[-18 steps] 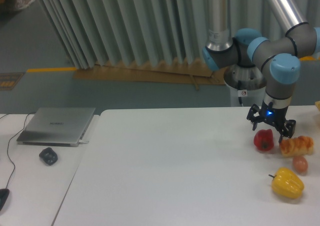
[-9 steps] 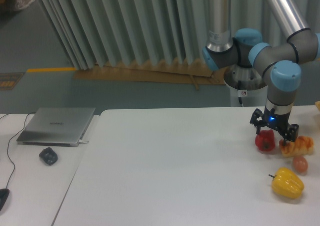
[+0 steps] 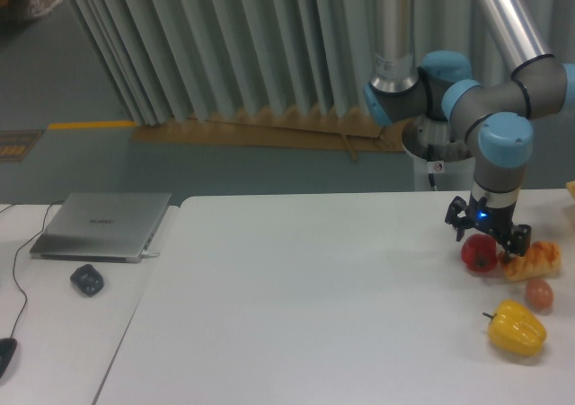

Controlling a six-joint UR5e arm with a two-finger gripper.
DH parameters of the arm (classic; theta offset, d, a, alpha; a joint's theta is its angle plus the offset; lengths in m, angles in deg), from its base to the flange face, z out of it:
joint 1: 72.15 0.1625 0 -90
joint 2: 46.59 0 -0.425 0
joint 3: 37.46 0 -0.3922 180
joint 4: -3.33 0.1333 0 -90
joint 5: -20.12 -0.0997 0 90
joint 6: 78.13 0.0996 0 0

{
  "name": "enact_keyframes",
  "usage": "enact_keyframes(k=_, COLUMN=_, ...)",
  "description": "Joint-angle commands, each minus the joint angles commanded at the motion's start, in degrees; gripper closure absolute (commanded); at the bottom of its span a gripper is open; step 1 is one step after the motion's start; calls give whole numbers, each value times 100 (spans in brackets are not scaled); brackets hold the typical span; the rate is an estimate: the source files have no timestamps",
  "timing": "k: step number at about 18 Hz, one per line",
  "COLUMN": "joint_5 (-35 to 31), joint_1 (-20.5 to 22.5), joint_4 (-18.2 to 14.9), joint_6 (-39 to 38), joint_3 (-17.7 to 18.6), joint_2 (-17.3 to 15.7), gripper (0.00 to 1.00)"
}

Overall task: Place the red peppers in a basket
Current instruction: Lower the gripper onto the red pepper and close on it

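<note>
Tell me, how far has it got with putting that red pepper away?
Early days. Nothing looks done: the red pepper sits on the table beside a bread roll, and no basket shows in view. In hand: the end effector is right over the pepper, its fingers open; it isn't gripping yet. Left: gripping, lifting and carrying it to a basket.

A lab is suggested by a robot arm [image 3: 503, 100], white table [image 3: 314, 297], laptop [image 3: 103, 225] and grey curtain [image 3: 225, 46].
</note>
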Motion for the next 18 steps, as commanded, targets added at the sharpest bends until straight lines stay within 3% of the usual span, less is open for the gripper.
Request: enact_keyframes(k=18, joint_5=0, joint_1=150, joint_4=-26, joint_6=378, joint_3=-35, joint_2=-149, gripper=0)
